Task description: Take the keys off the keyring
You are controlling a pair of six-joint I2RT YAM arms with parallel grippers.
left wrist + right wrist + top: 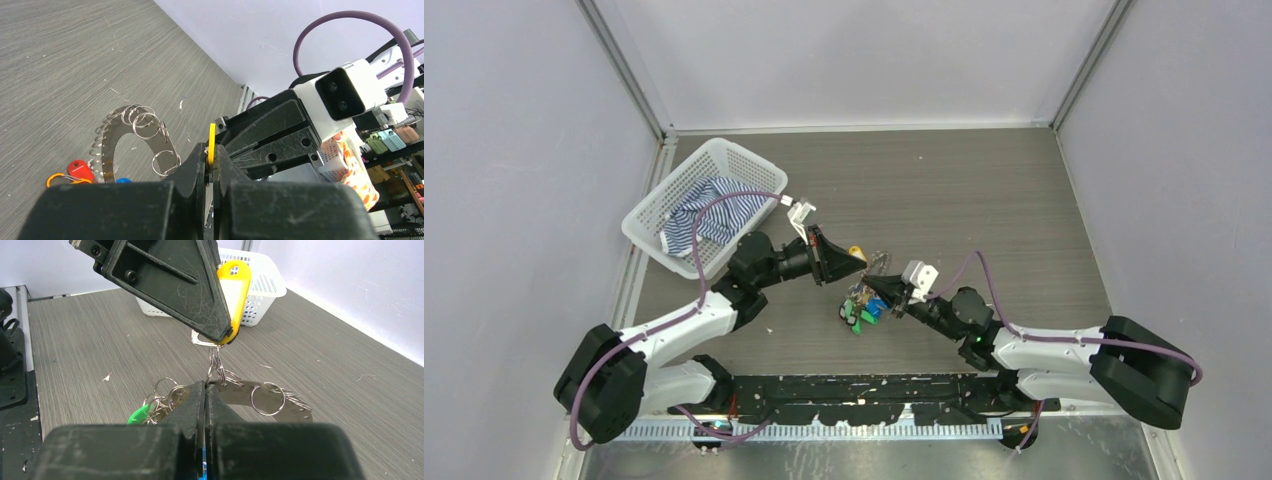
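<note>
TUG OF WAR OVER A KEYRING: Two grippers meet above the middle of the table (984, 200), a little toward its near edge, with the keyring (240, 392) between them. The left gripper (224, 334) is closed tight on a yellow tag (236, 287) and holds it above the surface. The silvery key (200, 339) on that tag sits just under its fingers, and a short run of small rings (216, 365) joins it down to the keyring. The right gripper (205, 388) is pinched shut on the keyring's near rim, well above the surface. The other keys (861, 312), with green, blue and red heads, hang in a bunch off the keyring beside the right gripper and clear of the table. The job looks barely begun: no key lies apart from the bunch in any view, and the yellow-tagged one, apparently the first to be pulled, is not yet free. Every key seems left to come off. A white basket (654, 200) holding striped cloth (709, 215) sits at the far left corner.
</note>
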